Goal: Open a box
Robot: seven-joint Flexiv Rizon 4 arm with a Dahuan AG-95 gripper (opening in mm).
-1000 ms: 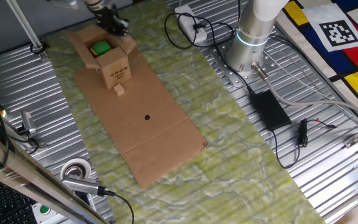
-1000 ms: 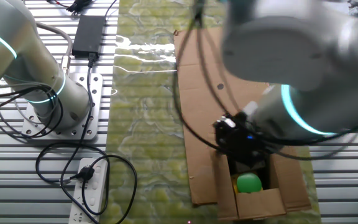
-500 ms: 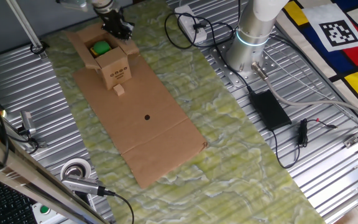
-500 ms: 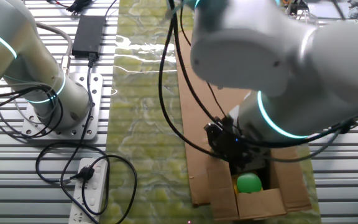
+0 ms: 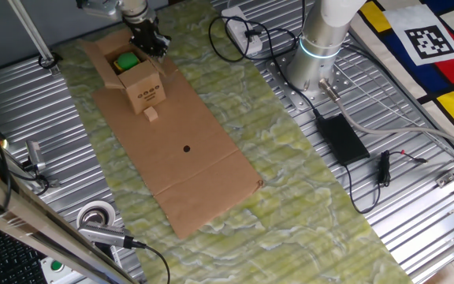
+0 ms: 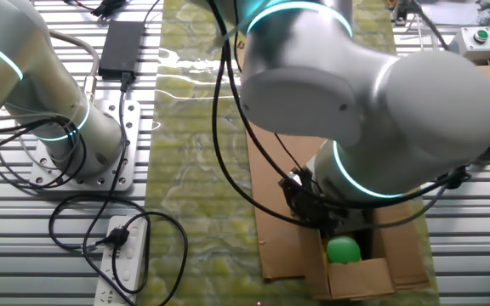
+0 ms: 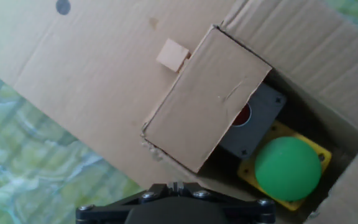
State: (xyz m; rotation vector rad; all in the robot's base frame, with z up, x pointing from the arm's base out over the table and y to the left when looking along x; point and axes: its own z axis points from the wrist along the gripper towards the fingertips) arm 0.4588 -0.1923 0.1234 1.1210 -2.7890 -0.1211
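Observation:
The box (image 5: 143, 89) is a small brown carton with dark marks on its front, standing on the far end of a large flat cardboard sheet (image 5: 187, 166). Its top is open, with a green push button showing inside. My gripper (image 5: 150, 41) is at the box's far right top edge, jaws together. In the other fixed view the gripper (image 6: 313, 201) sits just above the box (image 6: 360, 276), with the arm covering much of it. In the hand view, one flap (image 7: 207, 102) lies half over the opening, beside the green push button and a grey block (image 7: 257, 124). The gripper (image 7: 174, 186) looks shut.
A tiny cardboard block (image 5: 151, 113) lies in front of the box. A power strip (image 5: 239, 28) and the arm's base (image 5: 314, 55) stand at the far right, with a black adapter (image 5: 341, 138) beside them. A tape roll (image 5: 97, 217) lies near left.
The gripper has moved a little down at the box's top edge. The box has shifted slightly with it. The arm now covers more of the other fixed view.

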